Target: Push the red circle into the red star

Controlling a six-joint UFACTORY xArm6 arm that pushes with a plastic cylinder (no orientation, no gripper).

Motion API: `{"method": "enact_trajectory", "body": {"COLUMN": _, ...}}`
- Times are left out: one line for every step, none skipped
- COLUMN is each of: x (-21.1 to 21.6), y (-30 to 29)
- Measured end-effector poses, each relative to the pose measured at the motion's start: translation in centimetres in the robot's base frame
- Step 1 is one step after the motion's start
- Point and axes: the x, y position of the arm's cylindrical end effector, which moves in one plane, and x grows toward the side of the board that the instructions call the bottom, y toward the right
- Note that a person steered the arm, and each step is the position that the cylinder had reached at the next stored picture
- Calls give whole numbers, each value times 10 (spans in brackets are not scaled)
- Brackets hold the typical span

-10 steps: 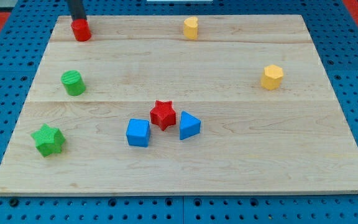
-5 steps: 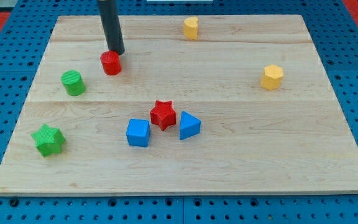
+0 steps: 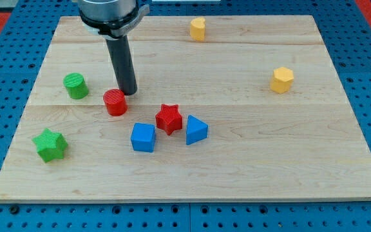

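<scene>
The red circle [image 3: 115, 102] lies on the wooden board [image 3: 250, 148], left of centre. My tip [image 3: 128, 93] stands right against its upper right edge. The red star [image 3: 169, 119] sits to the lower right of the red circle, with a gap of bare wood between them. A blue cube [image 3: 143, 137] touches the star's lower left, and a blue triangular block [image 3: 196, 129] touches its right side.
A green cylinder [image 3: 75, 86] stands left of the red circle. A green star [image 3: 50, 144] lies at the lower left. A yellow block [image 3: 198, 29] is at the top centre, and a yellow hexagon [image 3: 281, 80] is at the right.
The red circle has been pushed from the top left corner down and to the right, toward the red star. My tip followed it down the board.
</scene>
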Motion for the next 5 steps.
{"method": "enact_trajectory", "body": {"x": 1, "y": -13}}
{"method": "enact_trajectory", "body": {"x": 4, "y": -39}}
{"method": "enact_trajectory", "body": {"x": 4, "y": -52}}
{"method": "enact_trajectory", "body": {"x": 11, "y": -61}}
{"method": "enact_trajectory", "body": {"x": 29, "y": -56}}
